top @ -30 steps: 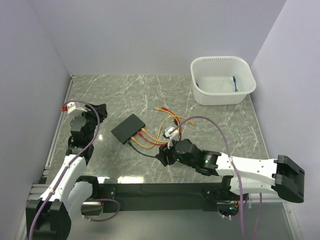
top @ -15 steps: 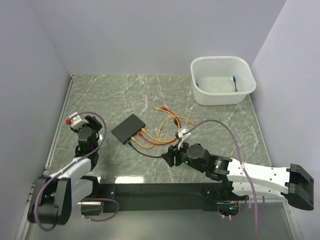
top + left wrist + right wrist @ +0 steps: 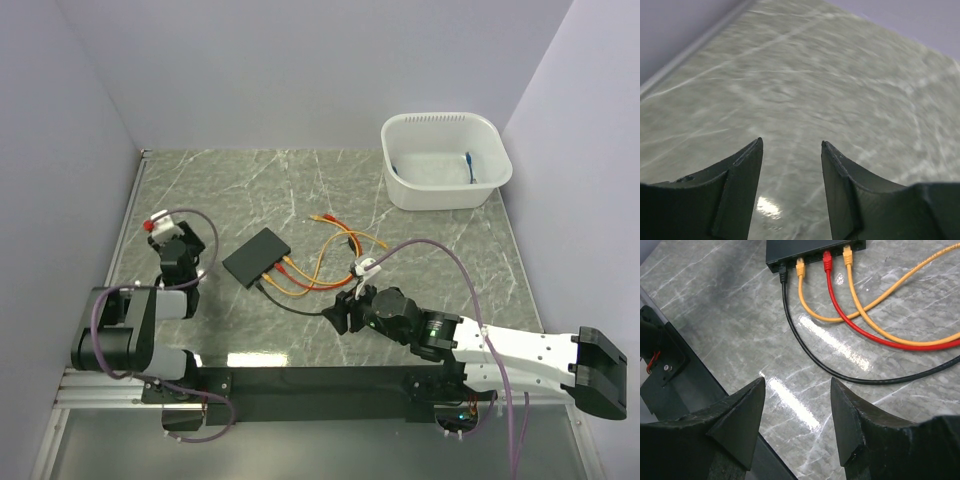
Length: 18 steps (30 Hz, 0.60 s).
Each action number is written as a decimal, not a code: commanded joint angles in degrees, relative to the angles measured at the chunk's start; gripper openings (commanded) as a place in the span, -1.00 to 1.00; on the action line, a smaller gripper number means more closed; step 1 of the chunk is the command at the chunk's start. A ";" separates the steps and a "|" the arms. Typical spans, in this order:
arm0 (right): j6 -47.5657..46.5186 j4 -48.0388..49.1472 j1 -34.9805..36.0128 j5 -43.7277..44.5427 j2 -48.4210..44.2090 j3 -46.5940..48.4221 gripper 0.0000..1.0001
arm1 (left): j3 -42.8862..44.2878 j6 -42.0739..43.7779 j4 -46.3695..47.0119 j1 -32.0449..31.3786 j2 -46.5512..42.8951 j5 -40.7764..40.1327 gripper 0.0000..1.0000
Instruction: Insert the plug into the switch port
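The thin black switch box (image 3: 257, 256) lies left of the table's middle. In the right wrist view its front edge (image 3: 815, 247) shows a black plug (image 3: 782, 271), two yellow plugs (image 3: 800, 265) and a red plug (image 3: 827, 259) seated in its ports. Their cables (image 3: 315, 275) curl to the right, with loose orange and red ends (image 3: 320, 217) farther back. My right gripper (image 3: 340, 314) (image 3: 797, 382) is open and empty, low over the marble just near of the cables. My left gripper (image 3: 192, 243) (image 3: 791, 142) is open and empty, left of the switch, with only bare marble in its view.
A white tub (image 3: 445, 160) with a blue cable (image 3: 468, 166) inside stands at the back right. The black base rail (image 3: 320, 380) runs along the near edge and also shows in the right wrist view (image 3: 670, 370). Walls close in the left, back and right.
My left arm has folded back and down toward its base, its wrist shifting right. My right arm drew back slightly to the right, then stayed still. The switch and cables have not moved.
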 commanded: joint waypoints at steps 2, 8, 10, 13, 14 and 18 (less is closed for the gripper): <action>-1.09 1.12 0.23 0.83 -1.82 1.22 0.24 | 3.19 6.34 4.00 0.01 1.60 13.53 0.17; -0.04 0.77 0.32 0.74 -1.82 1.04 0.25 | -1.11 7.65 14.17 -0.52 3.53 14.24 0.74; 0.57 1.03 0.32 0.65 -1.82 0.60 0.25 | -1.12 7.74 12.64 -0.78 2.76 13.36 0.99; 1.63 1.82 0.32 1.18 -1.56 -0.36 0.25 | -1.38 7.92 13.94 -0.96 3.53 13.01 0.99; 1.81 2.17 0.32 1.09 -1.30 -0.54 0.25 | -1.03 7.83 12.98 -1.04 3.01 13.27 0.99; 1.63 2.53 0.32 0.39 1.25 0.95 0.25 | -0.77 7.74 11.65 -0.96 2.92 13.36 0.99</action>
